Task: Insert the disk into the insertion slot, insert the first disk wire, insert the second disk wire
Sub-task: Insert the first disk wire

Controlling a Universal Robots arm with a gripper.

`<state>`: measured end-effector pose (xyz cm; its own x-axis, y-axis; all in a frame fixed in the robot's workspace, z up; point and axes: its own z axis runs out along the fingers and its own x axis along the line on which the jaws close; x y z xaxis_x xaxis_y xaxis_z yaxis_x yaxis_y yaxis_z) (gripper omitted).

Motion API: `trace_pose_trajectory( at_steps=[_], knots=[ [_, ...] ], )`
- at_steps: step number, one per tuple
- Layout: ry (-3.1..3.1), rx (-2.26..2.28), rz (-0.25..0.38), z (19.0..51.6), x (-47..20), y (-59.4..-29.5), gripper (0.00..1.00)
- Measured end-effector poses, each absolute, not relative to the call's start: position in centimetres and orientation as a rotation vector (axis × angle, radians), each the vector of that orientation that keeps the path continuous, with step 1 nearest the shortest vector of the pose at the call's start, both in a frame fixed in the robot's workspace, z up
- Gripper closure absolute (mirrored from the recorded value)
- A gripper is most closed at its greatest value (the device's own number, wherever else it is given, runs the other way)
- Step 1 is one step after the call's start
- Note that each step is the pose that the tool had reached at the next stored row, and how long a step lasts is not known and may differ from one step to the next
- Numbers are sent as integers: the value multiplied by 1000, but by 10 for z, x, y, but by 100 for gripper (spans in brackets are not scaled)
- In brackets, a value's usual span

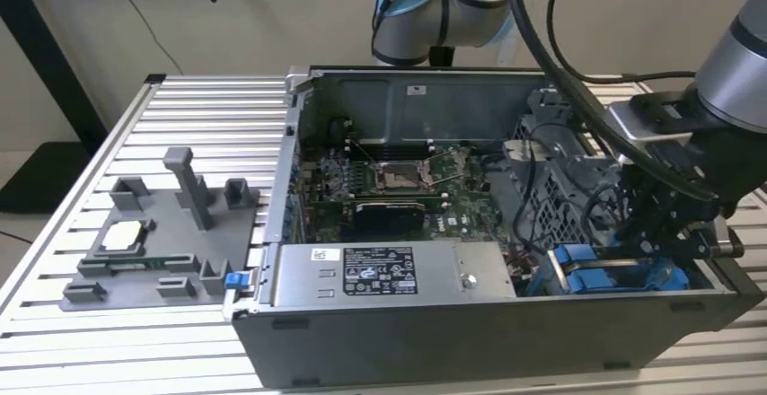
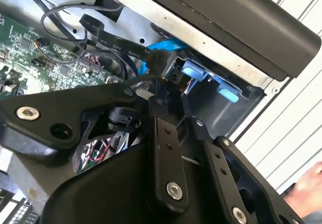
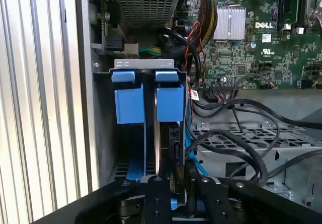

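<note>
Gripper: I am running one gripper [image 2: 163, 90], set low in a corner of the case. Its jaws are drawn almost together and pinch one black wire plug [image 2: 162, 63].
Wire plug: one flat black cable [image 2: 118, 45] runs into it. It sits at the end of the disk, but I cannot tell whether it is seated.
Disk: one disk [image 3: 158, 138] stands on edge inside the insertion slot [image 3: 144, 63], with its blue carrier frame [image 3: 147, 143] along one side.
Blue tabs: I count two blue tabs [image 3: 123, 76] side by side at the slot's far end.
Loose wires: several black wires [image 3: 241, 148] loop over one perforated grey cage [image 3: 282, 138] just beside the slot. I cannot count them exactly.
Motherboard: one motherboard [image 1: 396, 179] lies near the middle of the case.
Power supply: one grey labelled box [image 1: 383, 271] sits to the exterior view's left of the gripper.
Case: one open case [image 1: 480, 346] rests on one slatted table [image 1: 180, 117].
Fixture: one grey fixture [image 1: 182, 184] stands on the table, well apart from the case on the exterior view's left. It carries one square silver chip [image 1: 124, 233].
</note>
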<state>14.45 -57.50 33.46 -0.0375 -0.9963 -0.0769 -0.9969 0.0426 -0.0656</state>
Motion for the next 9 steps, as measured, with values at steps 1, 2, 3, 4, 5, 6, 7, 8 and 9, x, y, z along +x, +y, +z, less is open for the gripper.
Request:
trace_pose_trajectory(
  at_steps=[1,2,3,4,5,6,7,8,9],
  knots=[
    [2193,-2106,9,338,144,-575,0],
    [2193,-2106,9,341,144,-575,0],
    [2192,-2106,10,343,144,-575,0],
    [2192,-2106,10,347,144,-575,0],
    [2192,-2105,11,350,144,-575,0],
    [2192,-2104,12,354,143,-575,0],
    [2192,-2104,13,357,143,-575,0],
    [2191,-2103,14,361,142,-575,0],
    [2191,-2102,15,363,142,-575,0]
  ],
)
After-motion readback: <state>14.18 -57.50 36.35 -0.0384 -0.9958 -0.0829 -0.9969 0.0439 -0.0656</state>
